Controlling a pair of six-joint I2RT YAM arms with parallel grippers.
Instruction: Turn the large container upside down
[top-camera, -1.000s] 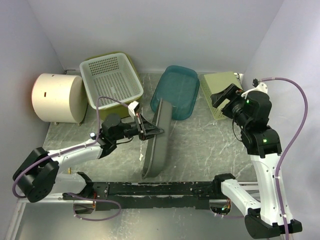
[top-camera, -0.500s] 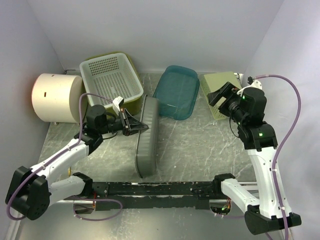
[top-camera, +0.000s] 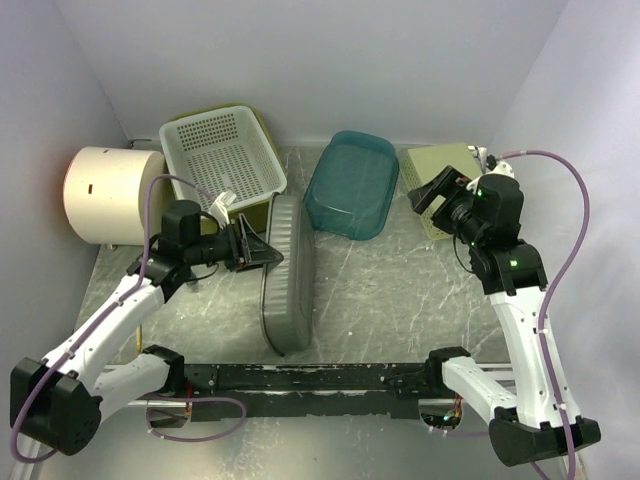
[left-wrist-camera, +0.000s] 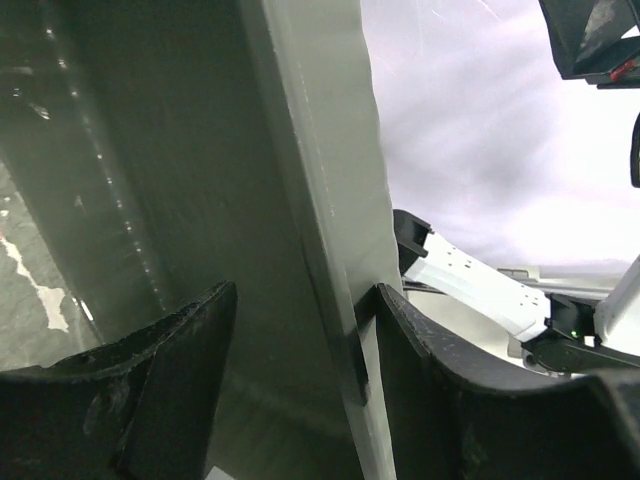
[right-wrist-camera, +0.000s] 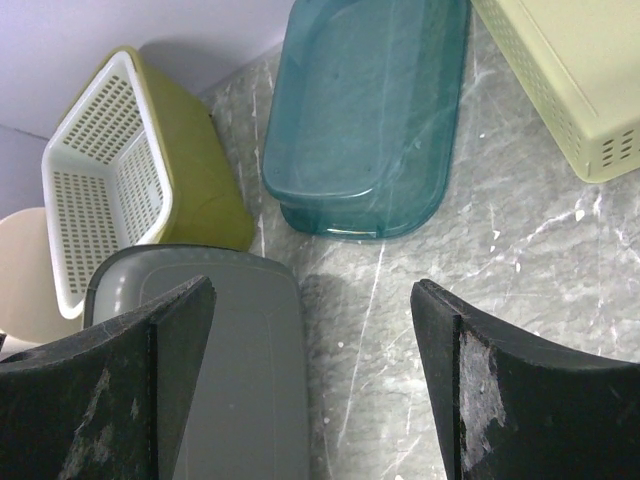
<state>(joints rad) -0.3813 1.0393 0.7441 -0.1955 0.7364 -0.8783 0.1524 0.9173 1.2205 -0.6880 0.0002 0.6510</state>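
The large grey container (top-camera: 288, 280) lies tipped toward the left in the middle of the table, its flat underside facing right. My left gripper (top-camera: 262, 250) is at its left rim, open. In the left wrist view the rim (left-wrist-camera: 330, 200) stands between the fingers (left-wrist-camera: 170, 360): the right one touches it, the left one stands apart from the inner wall. My right gripper (top-camera: 435, 195) hangs open at the right, high above the table, with nothing between its fingers (right-wrist-camera: 130, 380). It looks down on the grey container's underside (right-wrist-camera: 220, 360).
A teal tub (top-camera: 352, 185) lies upside down behind the grey container. A white perforated basket (top-camera: 222, 155) sits in an olive bin at the back left, beside a cream drum (top-camera: 115, 195). A pale green basket (top-camera: 440, 170) is at the back right.
The left arm has swung left with the rim, moving the grey container, which still stands on edge. Its jaws have just opened off the rim. The right arm barely moved.
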